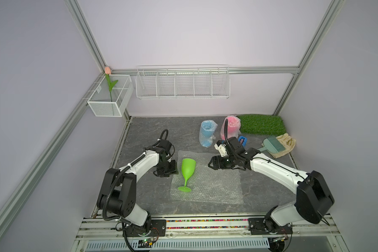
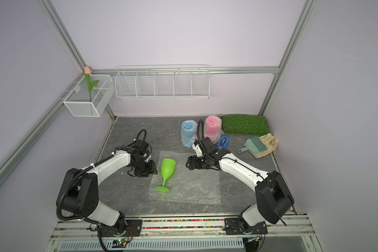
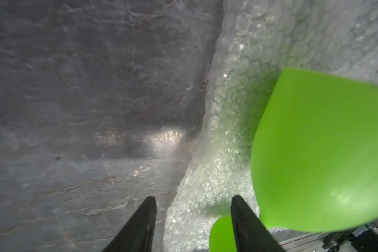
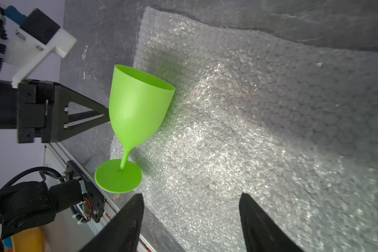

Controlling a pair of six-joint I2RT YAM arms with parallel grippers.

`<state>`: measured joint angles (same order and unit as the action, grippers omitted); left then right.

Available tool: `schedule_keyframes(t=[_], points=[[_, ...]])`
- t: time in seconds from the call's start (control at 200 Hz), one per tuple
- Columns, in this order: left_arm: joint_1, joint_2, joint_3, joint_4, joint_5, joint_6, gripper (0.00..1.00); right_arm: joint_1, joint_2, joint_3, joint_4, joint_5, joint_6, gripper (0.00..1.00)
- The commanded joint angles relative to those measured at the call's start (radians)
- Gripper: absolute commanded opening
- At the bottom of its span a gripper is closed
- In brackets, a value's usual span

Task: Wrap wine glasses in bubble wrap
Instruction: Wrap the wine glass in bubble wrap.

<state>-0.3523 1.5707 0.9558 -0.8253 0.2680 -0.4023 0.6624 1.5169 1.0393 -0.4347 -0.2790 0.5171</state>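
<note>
The left gripper (image 3: 192,197) has its 2 black fingers apart, gripping nothing. They straddle the left edge of the bubble wrap (image 1: 216,181), just beside the bowl of the green goblet (image 1: 188,169). The right gripper (image 4: 191,194) is also spread and empty, above the sheet's far right part.

The goblet lies on its side on the sheet's left part, rim toward the back wall and round foot toward the arm bases. It is smooth, opaque plastic, while the sheet is whitish, translucent and small-bubbled, lying flat on the grey stone-patterned table (image 1: 153,135).

Behind the right arm lie 2 wrapped goblets, a blue goblet (image 1: 207,133) and a pink goblet (image 1: 231,127). Near them are a small blue object (image 1: 242,140), a shaggy grass mat (image 1: 262,124), a teal brush (image 1: 273,145) and a cream glove (image 1: 286,144).
</note>
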Motion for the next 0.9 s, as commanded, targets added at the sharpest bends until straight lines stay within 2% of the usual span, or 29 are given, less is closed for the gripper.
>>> schedule_keyframes(t=[0.0, 0.23, 0.4, 0.475, 0.665, 0.895], points=[[0.006, 0.035, -0.026, 0.092, -0.004, -0.030, 0.48, 0.052, 0.030, 0.029, 0.057, -0.026, 0.104, 0.68], [0.006, 0.069, -0.058, 0.148, 0.039, -0.020, 0.33, 0.147, 0.115, 0.026, 0.141, -0.020, 0.205, 0.64], [0.007, 0.067, -0.056, 0.162, 0.117, 0.010, 0.07, 0.165, 0.162, 0.036, 0.154, 0.005, 0.229, 0.50], [0.007, 0.047, -0.052, 0.164, 0.139, 0.018, 0.00, 0.164, 0.171, 0.043, 0.125, 0.042, 0.217, 0.47], [0.004, 0.010, -0.010, 0.132, 0.211, 0.047, 0.00, 0.160, 0.205, 0.074, 0.070, 0.096, 0.176, 0.41], [-0.029, -0.032, 0.054, 0.084, 0.212, 0.047, 0.00, 0.146, 0.267, 0.109, 0.065, 0.101, 0.155, 0.32]])
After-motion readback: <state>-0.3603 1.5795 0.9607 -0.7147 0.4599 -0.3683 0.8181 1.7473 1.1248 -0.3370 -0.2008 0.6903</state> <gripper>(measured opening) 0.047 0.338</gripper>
